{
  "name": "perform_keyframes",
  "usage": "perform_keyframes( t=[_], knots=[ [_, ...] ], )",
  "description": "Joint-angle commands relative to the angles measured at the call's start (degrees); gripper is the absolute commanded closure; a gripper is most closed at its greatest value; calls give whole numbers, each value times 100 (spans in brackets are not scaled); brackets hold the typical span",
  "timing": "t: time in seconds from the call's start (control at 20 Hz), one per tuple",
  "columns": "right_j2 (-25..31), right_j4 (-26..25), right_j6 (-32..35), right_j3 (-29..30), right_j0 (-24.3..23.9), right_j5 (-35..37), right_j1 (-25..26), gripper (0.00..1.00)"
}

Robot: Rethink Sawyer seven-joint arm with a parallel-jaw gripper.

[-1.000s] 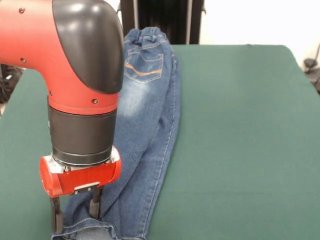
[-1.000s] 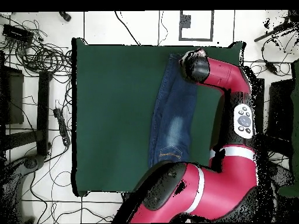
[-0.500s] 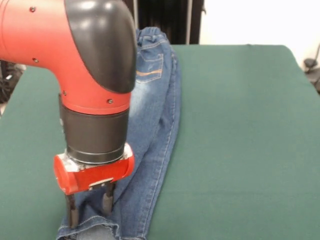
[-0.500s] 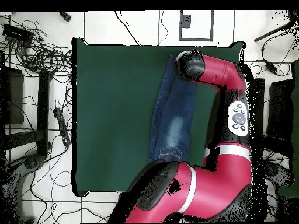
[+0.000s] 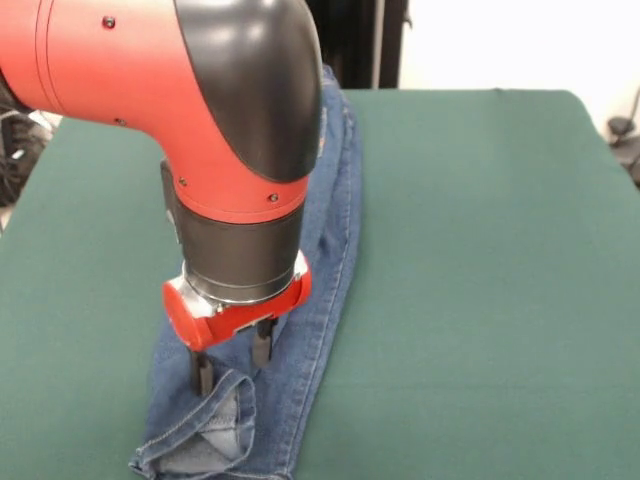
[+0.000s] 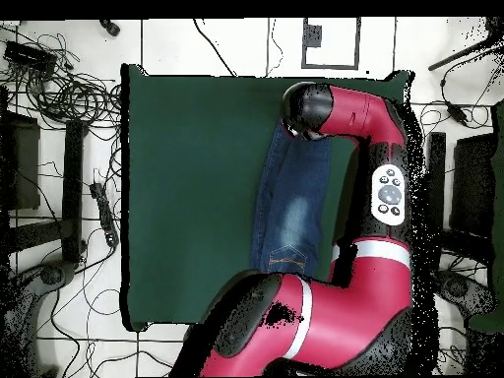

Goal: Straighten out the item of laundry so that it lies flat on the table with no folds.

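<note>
On the green table [image 5: 480,250] the jeans [image 5: 325,250] lie lengthwise, doubled; my gripper [image 5: 232,363], wide open at the near cuff [image 5: 215,420], has dragged it rightward since a second ago, turning it up.

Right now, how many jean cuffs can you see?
1: a turned-up cuff at the near end of the jeans, just below the gripper. A second may be hidden underneath.

Tangled cables [image 6: 59,94] on tiled floor [image 6: 236,39] beside black stands [image 6: 74,187].
</note>
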Motion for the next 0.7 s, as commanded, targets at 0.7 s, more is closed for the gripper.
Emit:
perform_keyframes(
  t=[0.7],
  knots=[
    [1453,657,420,1366,-546,-2008,-245,0]
  ],
)
